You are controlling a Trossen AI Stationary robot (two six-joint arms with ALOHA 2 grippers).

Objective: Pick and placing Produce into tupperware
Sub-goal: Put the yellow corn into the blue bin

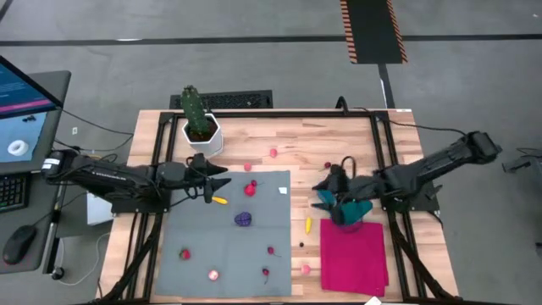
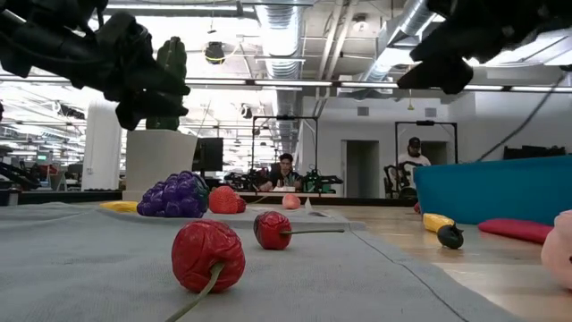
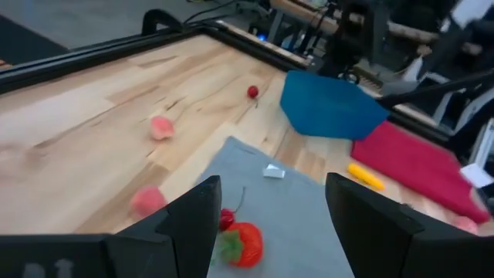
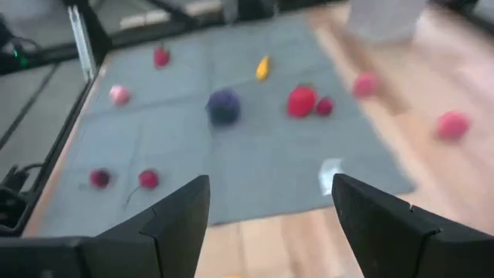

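On the wooden table (image 1: 254, 127) a grey cloth (image 1: 195, 250) lies spread, with most of the produce scattered over it: purple grapes (image 1: 244, 219), a red strawberry (image 1: 251, 189), a yellow piece (image 1: 219, 201), and several small red and pink bits near the cloth's front edge. More pink and red pieces sit on the bare wood beyond the cloth. The left gripper (image 1: 222, 183) hangs over the cloth's far edge, close to the strawberry, its fingers spread apart and holding nothing. The right gripper (image 1: 322, 188) hovers at the teal tupperware (image 1: 345, 210), fingers likewise apart and empty. The tub rests at the far end of the magenta cloth (image 1: 354, 254). A green cactus (image 1: 195, 110) in its white pot (image 1: 203, 138) stands at the table's back left.
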